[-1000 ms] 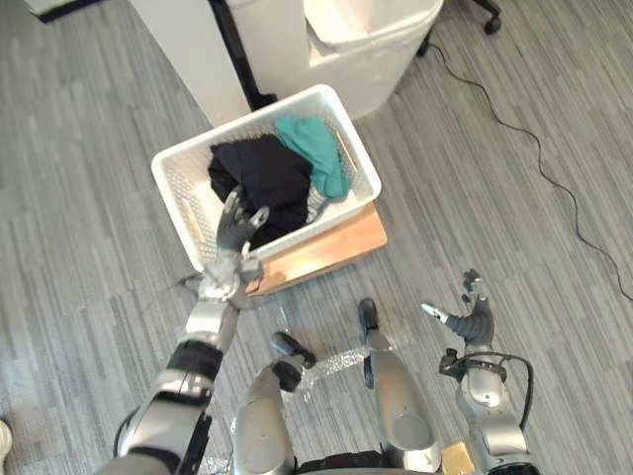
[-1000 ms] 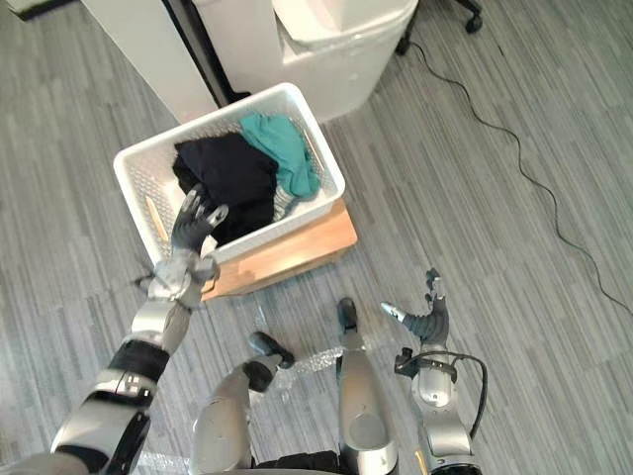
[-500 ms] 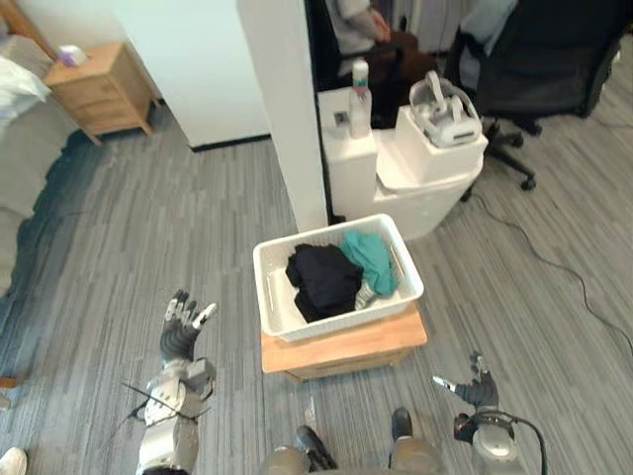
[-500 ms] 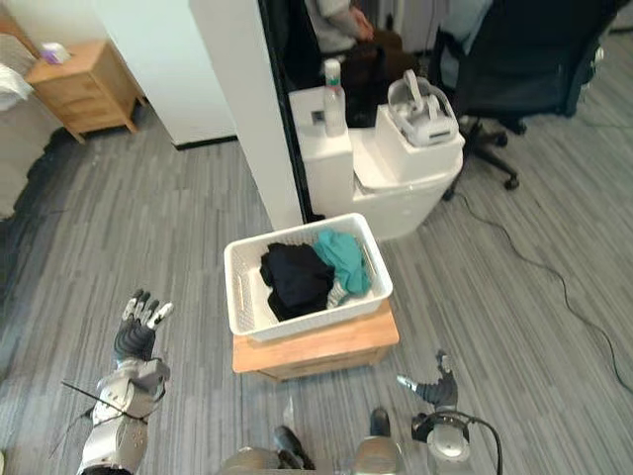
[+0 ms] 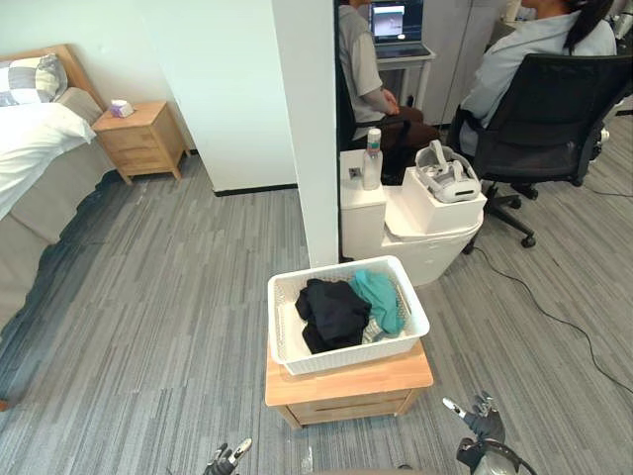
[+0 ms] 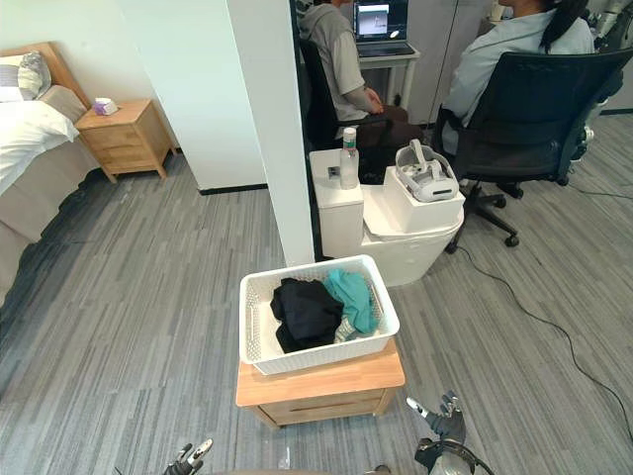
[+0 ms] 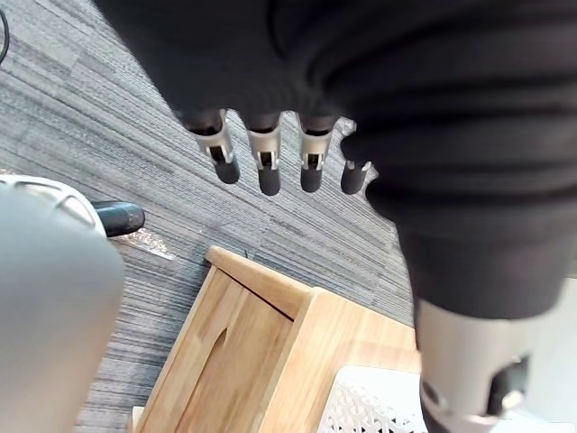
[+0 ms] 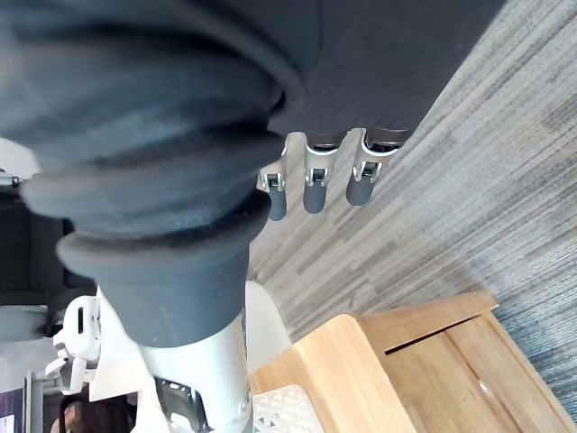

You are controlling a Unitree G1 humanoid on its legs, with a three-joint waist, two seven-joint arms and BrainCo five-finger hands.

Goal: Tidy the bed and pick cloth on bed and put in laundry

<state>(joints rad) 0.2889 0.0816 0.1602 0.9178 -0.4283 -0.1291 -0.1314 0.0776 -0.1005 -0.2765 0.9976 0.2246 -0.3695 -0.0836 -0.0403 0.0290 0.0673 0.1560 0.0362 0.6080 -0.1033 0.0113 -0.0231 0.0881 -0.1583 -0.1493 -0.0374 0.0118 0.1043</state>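
Left eye view gives me the whole room. A grey striped carpet floor [image 5: 148,297] runs out from my hands to a bed with a white sheet [image 5: 35,143], well beyond the left fingers. A small light-wood nightstand [image 5: 143,139] stands just beside the bed.

Ahead of both sets of fingers, roughly between them, a white perforated plastic laundry basket [image 5: 348,358] sits on a low light-wood stand [image 5: 346,388]. In the basket lies a crumpled black cloth [image 5: 331,312]. A teal cloth [image 5: 383,300] touches it on the side nearer my right fingers.

Behind the basket rises a white square pillar [image 5: 302,119]. Next to it is a white toilet carrying a white headset [image 5: 445,173] and a clear bottle [image 5: 372,158]. Two people sit further back, one in a black office chair [image 5: 539,119].

My left hand [image 7: 264,167] has its fingers straight and slightly apart, with nothing in them. Past the fingertips I see carpet, the stand and a corner of the basket. My right hand [image 8: 315,180] is the same, fingers extended and empty over the carpet, with the stand beyond them.
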